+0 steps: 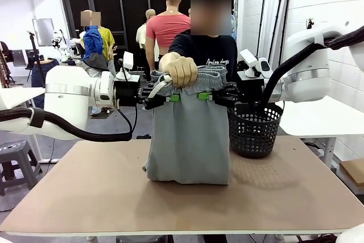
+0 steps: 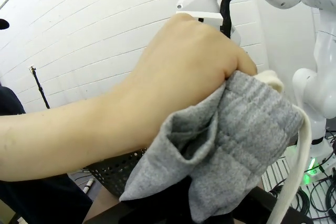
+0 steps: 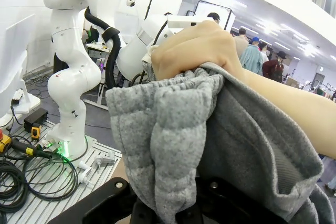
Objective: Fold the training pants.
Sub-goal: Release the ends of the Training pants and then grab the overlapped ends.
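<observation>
The light grey training pants [image 1: 190, 140] hang upright over the table, their lower end resting on the tabletop. My left gripper [image 1: 173, 97] and right gripper [image 1: 205, 96] are each shut on the gathered waistband, close together, green pads showing. A person's hand [image 1: 181, 71] grips the waistband from above, just over my left gripper. In the left wrist view the hand [image 2: 184, 77] bunches the grey cloth [image 2: 247, 129], and a white drawstring [image 2: 296, 166] hangs at the right. In the right wrist view the same hand [image 3: 194, 45] clutches the waistband [image 3: 168, 124], which covers my fingers.
A black mesh basket [image 1: 254, 132] stands on the brown table [image 1: 85, 186] just right of the pants, under my right arm. The person stands at the far edge behind the pants. The table's left half and front lie bare.
</observation>
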